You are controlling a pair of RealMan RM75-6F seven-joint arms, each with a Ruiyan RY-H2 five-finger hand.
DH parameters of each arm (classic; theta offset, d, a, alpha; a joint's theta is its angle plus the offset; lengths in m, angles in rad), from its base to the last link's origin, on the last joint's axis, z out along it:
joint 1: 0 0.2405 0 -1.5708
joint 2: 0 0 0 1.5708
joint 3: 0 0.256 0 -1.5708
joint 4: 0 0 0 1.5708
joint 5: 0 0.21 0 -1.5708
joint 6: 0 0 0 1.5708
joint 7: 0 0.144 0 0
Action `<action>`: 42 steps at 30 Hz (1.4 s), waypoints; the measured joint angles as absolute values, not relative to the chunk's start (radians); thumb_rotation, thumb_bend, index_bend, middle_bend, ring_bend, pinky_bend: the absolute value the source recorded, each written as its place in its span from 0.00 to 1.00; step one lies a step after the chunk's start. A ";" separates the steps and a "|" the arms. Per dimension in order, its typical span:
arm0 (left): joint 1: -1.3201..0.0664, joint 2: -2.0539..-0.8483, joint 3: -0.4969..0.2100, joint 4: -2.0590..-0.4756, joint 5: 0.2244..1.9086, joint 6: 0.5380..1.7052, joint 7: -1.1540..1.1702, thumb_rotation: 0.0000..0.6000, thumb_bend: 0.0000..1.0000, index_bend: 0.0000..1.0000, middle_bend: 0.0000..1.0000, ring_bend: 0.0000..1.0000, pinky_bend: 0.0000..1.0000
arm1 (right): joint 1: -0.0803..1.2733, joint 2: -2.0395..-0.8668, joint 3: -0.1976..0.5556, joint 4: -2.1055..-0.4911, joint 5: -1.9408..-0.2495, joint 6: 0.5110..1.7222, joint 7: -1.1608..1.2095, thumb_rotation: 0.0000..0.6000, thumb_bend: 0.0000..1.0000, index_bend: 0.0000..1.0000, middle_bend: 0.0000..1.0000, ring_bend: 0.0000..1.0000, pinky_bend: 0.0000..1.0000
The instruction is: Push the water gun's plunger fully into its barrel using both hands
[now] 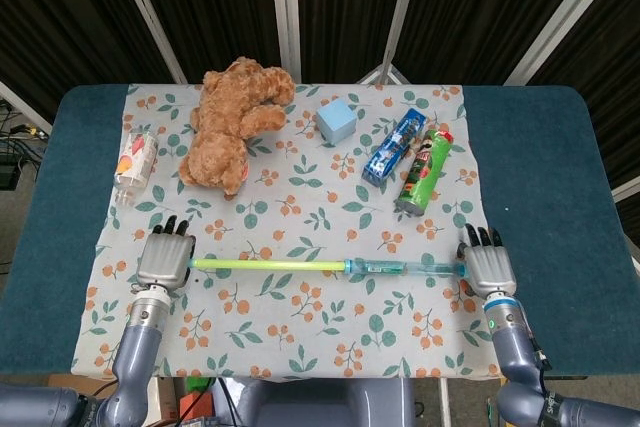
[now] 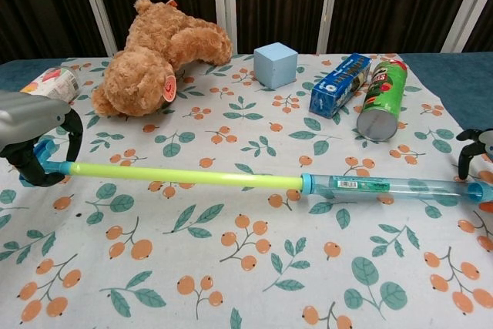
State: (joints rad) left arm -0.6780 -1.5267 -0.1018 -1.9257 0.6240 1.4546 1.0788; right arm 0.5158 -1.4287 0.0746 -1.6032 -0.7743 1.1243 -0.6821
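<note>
While one water gun lies flat across the near part of the floral cloth, its yellow-green plunger is drawn far out of the clear blue barrel, so the toy runs from 9 o'clock to 3 o'clock between two hands. The left hand sits at the 9 o'clock end with its dark fingers curled around the plunger's blue handle, gripping it, as the chest view shows. The right hand is at the 3 o'clock end, just at the barrel's tip; its fingers are apart and point toward 12 o'clock, and whether it touches the tip cannot be told. Farther back on the cloth, from 10 o'clock round to 2 o'clock, lie five other things: one clear bottle with a printed label near the left edge, one brown teddy bear, one pale blue cube, one blue box and one green can on its side beside it. One dark teal table carries everything.
</note>
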 measured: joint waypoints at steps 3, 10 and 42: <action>-0.679 -1.527 -0.099 -1.924 0.624 1.452 1.076 1.00 0.51 0.58 0.16 0.08 0.21 | 0.516 -1.429 0.074 -1.600 -0.774 1.122 -0.678 1.00 0.33 0.41 0.03 0.00 0.00; -0.679 -1.529 -0.091 -1.924 0.629 1.454 1.072 1.00 0.51 0.58 0.16 0.08 0.21 | 0.518 -1.434 0.068 -1.591 -0.781 1.120 -0.676 1.00 0.33 0.42 0.03 0.00 0.00; -0.687 -1.539 -0.080 -1.968 0.654 1.469 1.075 1.00 0.51 0.58 0.16 0.08 0.21 | 0.530 -1.417 0.079 -1.659 -0.818 1.152 -0.678 1.00 0.41 0.63 0.10 0.00 0.00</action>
